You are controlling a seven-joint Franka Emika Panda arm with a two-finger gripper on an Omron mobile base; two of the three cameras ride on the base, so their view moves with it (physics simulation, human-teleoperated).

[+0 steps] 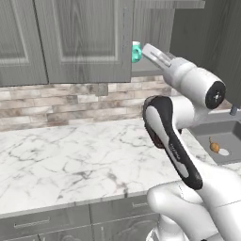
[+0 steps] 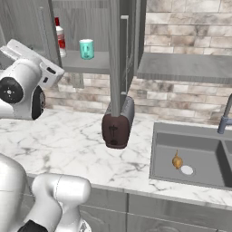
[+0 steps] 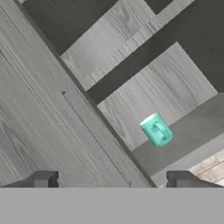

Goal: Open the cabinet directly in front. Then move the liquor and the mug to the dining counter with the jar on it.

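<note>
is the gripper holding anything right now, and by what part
Nothing is held. The gripper is open, its fingertips spread with only the cabinet door behind them. The mug stands apart on the shelf, untouched.

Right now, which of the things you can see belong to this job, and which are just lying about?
Job:
cabinet, door swung open
liquor on its shelf
mug on the same shelf, right of the liquor
gripper, open, holding nothing

Lying about:
toaster on the worktop
sink with a small orange item in it
faucet
</note>
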